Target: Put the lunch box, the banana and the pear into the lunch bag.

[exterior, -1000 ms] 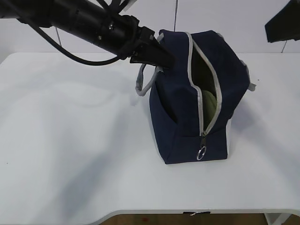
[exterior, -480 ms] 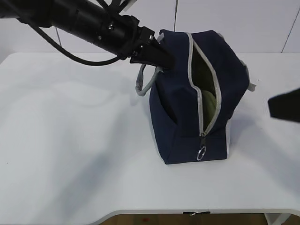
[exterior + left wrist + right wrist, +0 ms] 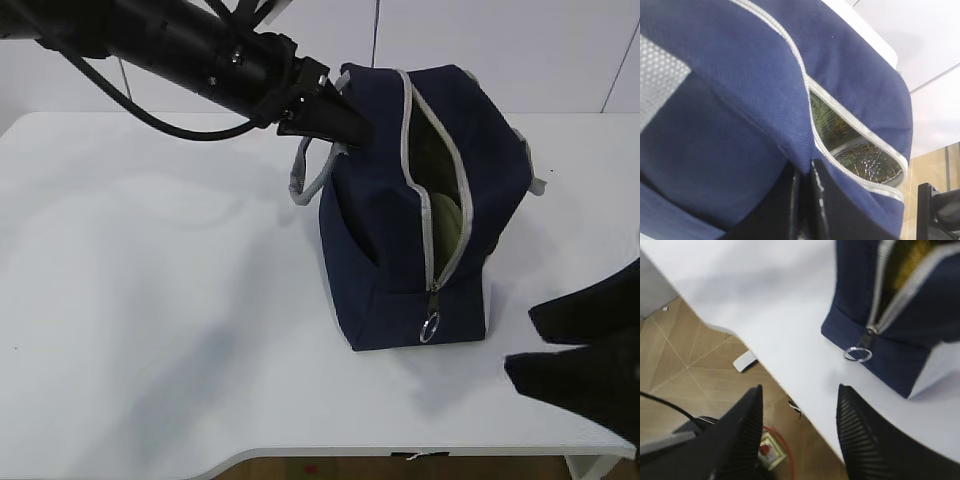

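The boxy navy fabric lunch bag (image 3: 420,200) stands unzipped on the white desk (image 3: 150,300). The left gripper (image 3: 335,122) pinches its upper edge with clenched jaws. The right gripper (image 3: 800,435) hangs spread apart beside the metal ring pull (image 3: 858,354).

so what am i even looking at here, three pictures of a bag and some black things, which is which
It is one moment seen by three cameras. The wide picture looks down at a white table with a navy lunch bag standing on it, zipper partly open, metal ring pull at the bottom. The black things are two robot arms. The left pincer is shut on the bag's top edge; its own wrist camera gives the close picture of blue fabric and the shiny foil lining. The right pincer is open and empty, low beside the bag; its wrist camera shows its two black fingers, the ring pull and the floor.
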